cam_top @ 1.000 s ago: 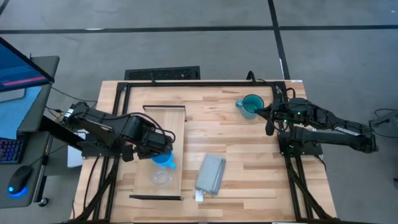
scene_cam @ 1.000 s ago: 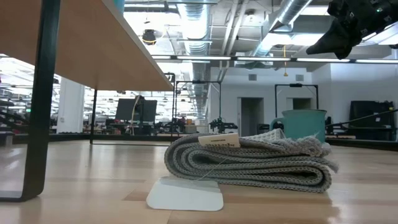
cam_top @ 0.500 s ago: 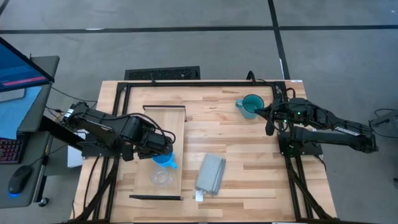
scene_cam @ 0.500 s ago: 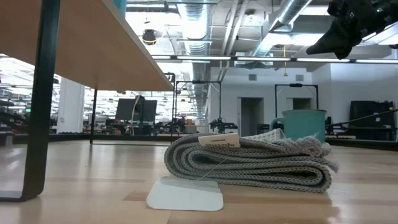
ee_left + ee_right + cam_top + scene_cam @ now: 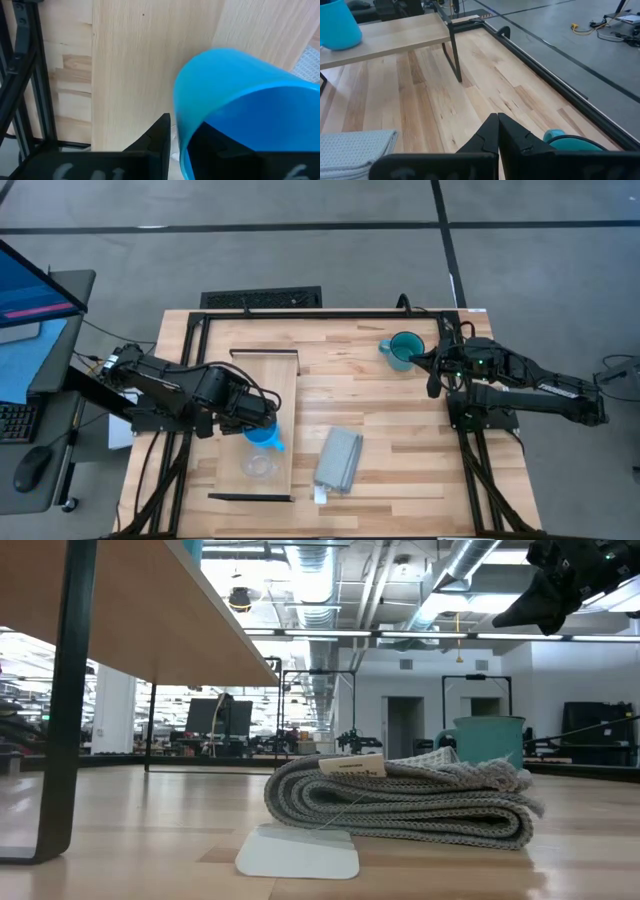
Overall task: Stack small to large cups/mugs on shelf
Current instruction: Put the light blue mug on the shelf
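Observation:
The bright blue mug [image 5: 264,434] stands on the pale wood shelf [image 5: 262,380], near its right long edge, and my left gripper [image 5: 258,423] is shut on it. The blue mug [image 5: 337,24] also shows on the shelf [image 5: 395,35] in the right wrist view. The clear cup [image 5: 260,467] sits on the shelf just nearer than the blue mug. The teal mug [image 5: 405,350] rests on the tabletop toward the far right. My right gripper [image 5: 428,362] hovers shut beside it, above the table [image 5: 497,132], touching nothing. My left gripper holds the blue mug by its wall at the rim [image 5: 187,125]. One finger [image 5: 159,134] is outside the wall and the other is inside the hollow. It comes in from the table's left, pointing almost straight down. The mug is upright and appears to rest on the shelf.
A folded grey cloth [image 5: 338,459] with a white tag [image 5: 298,852] lies on the table right of the shelf; the teal mug [image 5: 490,740] shows behind it. The shelf stands on dark legs [image 5: 62,700]. Black frame rails [image 5: 320,313] edge the table. Bare wood lies between shelf and teal mug.

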